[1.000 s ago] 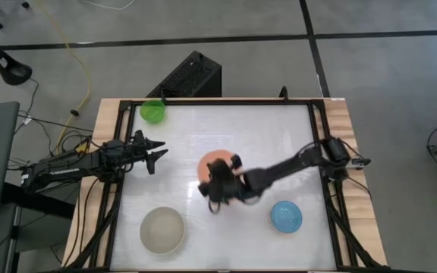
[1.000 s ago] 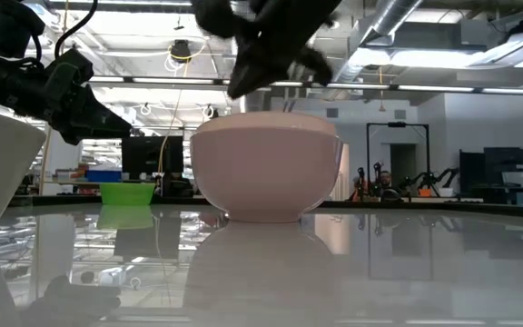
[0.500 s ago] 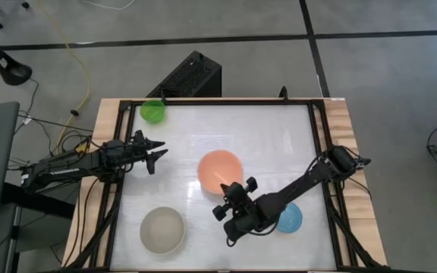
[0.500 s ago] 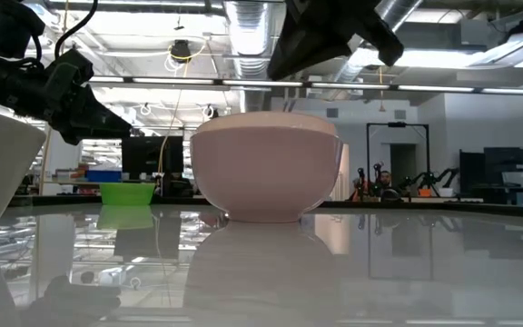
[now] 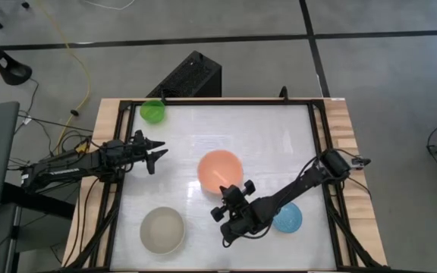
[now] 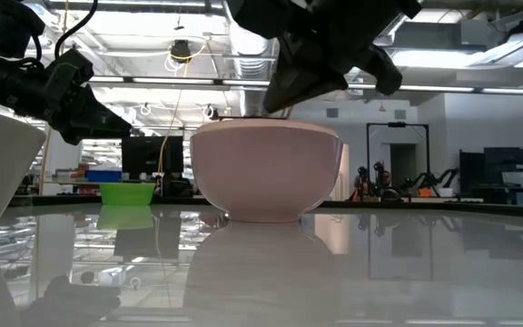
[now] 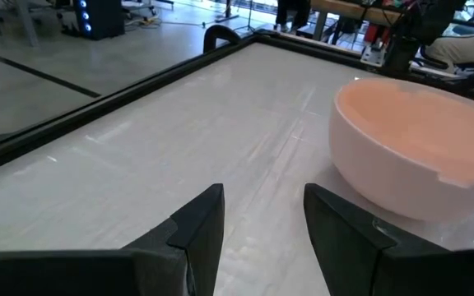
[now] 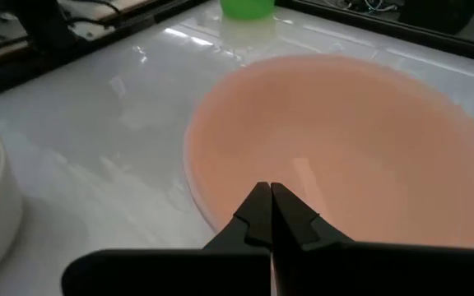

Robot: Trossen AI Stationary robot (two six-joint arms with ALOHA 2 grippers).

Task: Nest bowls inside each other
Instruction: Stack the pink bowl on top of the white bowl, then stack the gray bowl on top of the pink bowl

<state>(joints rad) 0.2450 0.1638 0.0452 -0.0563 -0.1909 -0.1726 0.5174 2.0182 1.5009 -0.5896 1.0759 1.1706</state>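
The pink-salmon bowl (image 5: 219,170) stands upright on its base at the middle of the table (image 5: 279,129), and also shows in the low view (image 6: 266,168). My right gripper (image 5: 227,194) is shut and hangs at the bowl's near rim, fingertips pointing at it (image 8: 263,191). The small light blue bowl (image 5: 290,221) sits near right, partly under my right arm. The grey-beige bowl (image 5: 162,230) sits near left and the bright green bowl (image 5: 152,112) at the far left corner. My left gripper (image 5: 156,154) waits open at the left edge, nothing between its fingers (image 7: 262,201). My right gripper's shut fingertips stand over the near rim of the pink-salmon bowl (image 8: 220,205), slanting down from the table's near side. I cannot tell whether they touch the rim or hang just above it.
A black frame (image 5: 203,101) rims the table. A dark box (image 5: 192,76) stands beyond the far edge. Bare tabletop lies at the far right and between the bowls.
My right gripper, shut throughout, has drawn back from above the pink-salmon bowl toward the table's near edge and sunk a little, and its arm now covers part of the light blue bowl. The bowls have kept their places.
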